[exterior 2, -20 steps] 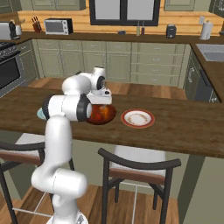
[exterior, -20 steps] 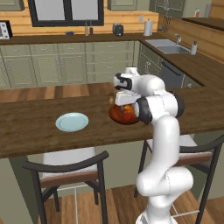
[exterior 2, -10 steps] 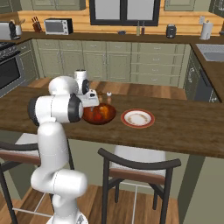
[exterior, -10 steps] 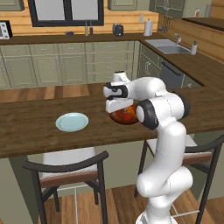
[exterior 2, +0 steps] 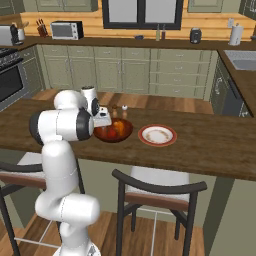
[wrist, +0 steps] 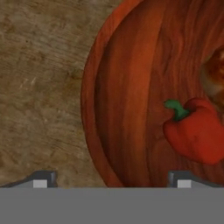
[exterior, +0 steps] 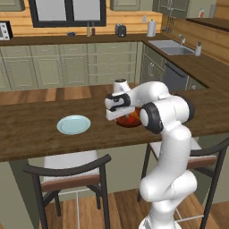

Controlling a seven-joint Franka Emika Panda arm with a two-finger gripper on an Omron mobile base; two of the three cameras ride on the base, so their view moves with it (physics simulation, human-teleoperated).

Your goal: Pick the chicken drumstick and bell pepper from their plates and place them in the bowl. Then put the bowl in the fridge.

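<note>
The reddish-brown bowl (wrist: 131,96) rests on the wooden counter, also seen as the bowl (exterior: 133,121) and bowl (exterior 2: 118,134) in the base views. Inside it lie the red bell pepper (wrist: 197,132) with its green stem and, at the right edge of the hand view, part of the orange-brown drumstick (wrist: 215,75). My gripper (wrist: 111,183) is open and hangs low over the bowl's rim, one fingertip (wrist: 40,182) over the counter, the other over the bowl's inside. The gripper (exterior: 117,113) covers the bowl's left side; the gripper (exterior 2: 102,120) sits at its left edge. One pale blue plate (exterior: 74,125) lies bare to the left.
A second plate (exterior 2: 157,135) lies just right of the bowl. Two small shakers (exterior 2: 120,110) stand behind the bowl. Dark-framed stools (exterior: 67,172) stand under the counter's near edge. A sink (exterior: 175,49) and green cabinets line the far walls.
The hand has come down from above the bowl and shifted toward its rim. Bowl, food and plates have not moved.
</note>
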